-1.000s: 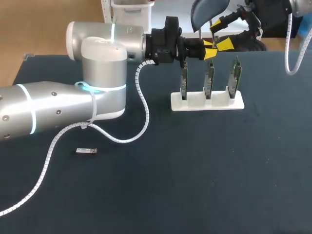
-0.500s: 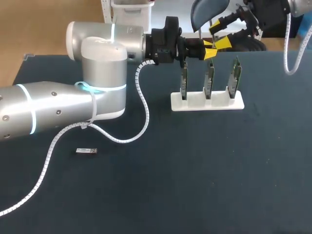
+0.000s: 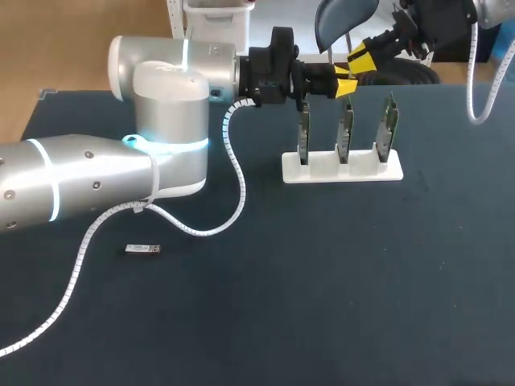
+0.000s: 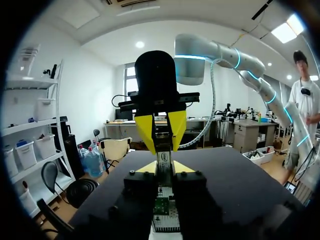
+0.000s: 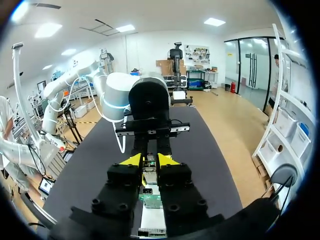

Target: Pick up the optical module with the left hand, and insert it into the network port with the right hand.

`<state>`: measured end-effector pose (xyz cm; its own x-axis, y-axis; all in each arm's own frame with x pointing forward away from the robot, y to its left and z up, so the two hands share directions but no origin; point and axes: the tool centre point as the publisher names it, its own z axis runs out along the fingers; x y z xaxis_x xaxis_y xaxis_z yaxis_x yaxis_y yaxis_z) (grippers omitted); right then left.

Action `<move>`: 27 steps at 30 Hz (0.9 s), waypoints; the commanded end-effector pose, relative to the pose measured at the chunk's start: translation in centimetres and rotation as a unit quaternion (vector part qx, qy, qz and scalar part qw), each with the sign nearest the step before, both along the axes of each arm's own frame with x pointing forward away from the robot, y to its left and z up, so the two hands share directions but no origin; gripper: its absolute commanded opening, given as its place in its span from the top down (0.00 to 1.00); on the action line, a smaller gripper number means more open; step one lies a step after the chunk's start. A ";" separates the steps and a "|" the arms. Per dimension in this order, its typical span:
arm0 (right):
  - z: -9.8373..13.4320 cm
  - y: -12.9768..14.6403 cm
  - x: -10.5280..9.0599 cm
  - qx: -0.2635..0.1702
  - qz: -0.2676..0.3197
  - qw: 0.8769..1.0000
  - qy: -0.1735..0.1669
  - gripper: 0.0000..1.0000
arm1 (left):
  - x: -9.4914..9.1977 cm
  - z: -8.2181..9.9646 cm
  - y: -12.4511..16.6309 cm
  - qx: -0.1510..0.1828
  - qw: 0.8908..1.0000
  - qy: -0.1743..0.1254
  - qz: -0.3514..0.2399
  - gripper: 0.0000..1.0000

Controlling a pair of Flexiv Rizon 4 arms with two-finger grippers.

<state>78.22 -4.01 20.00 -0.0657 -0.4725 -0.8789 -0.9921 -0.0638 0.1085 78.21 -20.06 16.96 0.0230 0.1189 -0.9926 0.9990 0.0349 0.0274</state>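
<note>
Both my left end effector [image 4: 163,168] and right end effector [image 5: 149,161] are clamping narrow on the module [image 4: 163,156] between them; I'm judging it light, rigid, slick, best held by its flat sides.

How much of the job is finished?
Done: the left tool holds a module up off the table. In hand: the right tool looks clamped on the same module, so they seem mid-swap. Left: plugging it into a port on one of the boards in the white stand. A spare module lies on the table.
</note>
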 end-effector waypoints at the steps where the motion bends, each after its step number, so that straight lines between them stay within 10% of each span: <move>1: -0.2 0.1 0.3 0.000 0.000 1.000 -0.001 1.00 | -0.4 0.1 -0.1 -0.001 1.000 -0.002 0.001 1.00; 5: -0.2 0.2 0.3 0.001 0.001 1.000 -0.001 1.00 | -0.4 0.1 -0.1 -0.001 1.000 -0.002 0.001 0.90; 7: -0.3 0.2 0.3 0.002 0.002 1.000 -0.001 1.00 | -0.4 0.1 -0.1 -0.001 1.000 -0.002 0.001 0.00; 27: -0.2 0.0 0.7 0.004 0.000 1.000 -0.004 1.00 | -0.1 0.4 0.9 0.033 0.999 0.002 0.001 0.00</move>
